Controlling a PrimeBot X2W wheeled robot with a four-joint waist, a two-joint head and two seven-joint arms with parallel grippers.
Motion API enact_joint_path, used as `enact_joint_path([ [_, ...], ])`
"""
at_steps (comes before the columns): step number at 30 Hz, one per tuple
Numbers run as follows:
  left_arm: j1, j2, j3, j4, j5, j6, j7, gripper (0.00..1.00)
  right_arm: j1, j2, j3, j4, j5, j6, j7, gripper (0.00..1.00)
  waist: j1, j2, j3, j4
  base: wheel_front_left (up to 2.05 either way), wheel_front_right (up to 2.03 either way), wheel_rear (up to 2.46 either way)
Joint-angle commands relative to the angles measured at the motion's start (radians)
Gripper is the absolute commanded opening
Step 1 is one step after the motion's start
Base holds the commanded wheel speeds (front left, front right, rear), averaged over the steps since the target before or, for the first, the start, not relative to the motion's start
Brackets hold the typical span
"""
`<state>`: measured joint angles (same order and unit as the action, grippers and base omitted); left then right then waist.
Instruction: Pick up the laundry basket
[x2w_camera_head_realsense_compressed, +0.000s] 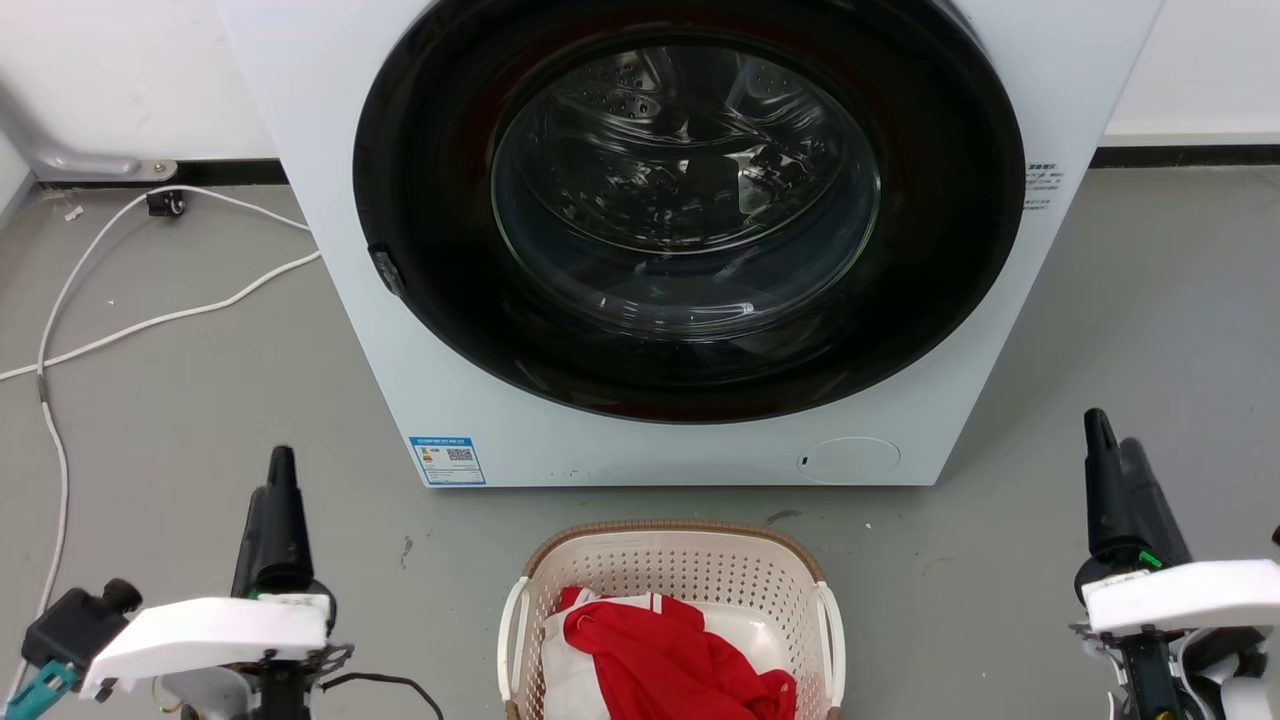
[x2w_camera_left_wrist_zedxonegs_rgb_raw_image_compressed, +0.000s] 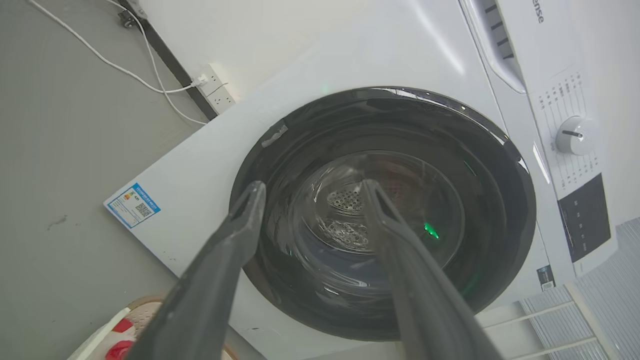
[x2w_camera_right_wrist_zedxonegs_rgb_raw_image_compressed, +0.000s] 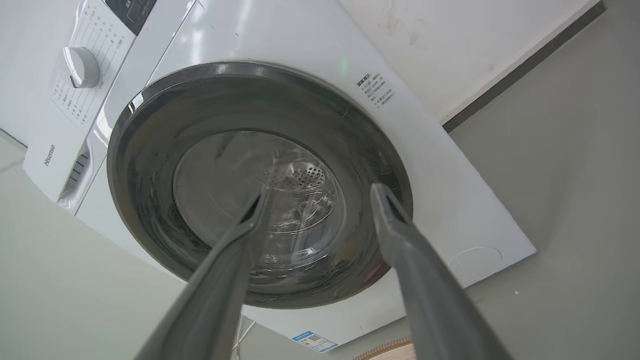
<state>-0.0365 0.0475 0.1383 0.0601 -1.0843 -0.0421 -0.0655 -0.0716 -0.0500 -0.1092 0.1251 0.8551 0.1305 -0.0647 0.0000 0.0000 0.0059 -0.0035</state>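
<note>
the basket sits on the grey floor at the bottom centre of the head view, just in front of the washer and apart from it. it holds a red cloth over a white cloth. its white handles are on its left and right sides.

the left gripper is at the lower left of the head view, the right gripper at the lower right, both well apart from the basket and pointing up the frame. in the left wrist view the left gripper has its fingers spread with nothing between them, aimed at the washer's dark round door; the basket's corner shows at the lower left. in the right wrist view the right gripper is likewise spread and empty, before the door, with a bit of brown rim at the bottom edge.

a white cable runs over the floor at the left of the head view. a blue sticker is on the washer's lower left corner.
</note>
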Motion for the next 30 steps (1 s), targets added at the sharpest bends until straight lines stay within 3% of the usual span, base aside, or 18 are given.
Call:
enact_joint_path([
  [1,0.0,0.003,-0.017,-0.043,0.06,0.011,-0.012,1.0,-0.011,-0.003,0.003,-0.035,-0.065,0.0,-0.012,1.0,0.0,0.0,0.001,0.0,0.0,0.0,0.0],
  [11,0.02,0.004,-0.136,-0.106,0.32,0.022,-0.043,1.0,0.016,-0.003,0.048,-0.08,-0.301,0.0,-0.044,1.0,0.0,0.0,0.004,-0.004,0.0,0.0,0.0],
  [21,0.032,0.004,-0.201,-0.116,0.528,0.014,-0.072,1.0,0.035,-0.002,0.057,-0.053,-0.45,0.0,-0.073,1.0,0.0,0.0,0.003,-0.007,0.0,0.0,0.0],
  [30,0.039,0.047,-0.295,-0.101,0.69,0.076,-0.095,1.0,0.043,-0.002,0.05,-0.027,-0.567,0.0,-0.089,1.0,0.0,0.0,0.004,-0.011,0.0,0.0,0.0],
])
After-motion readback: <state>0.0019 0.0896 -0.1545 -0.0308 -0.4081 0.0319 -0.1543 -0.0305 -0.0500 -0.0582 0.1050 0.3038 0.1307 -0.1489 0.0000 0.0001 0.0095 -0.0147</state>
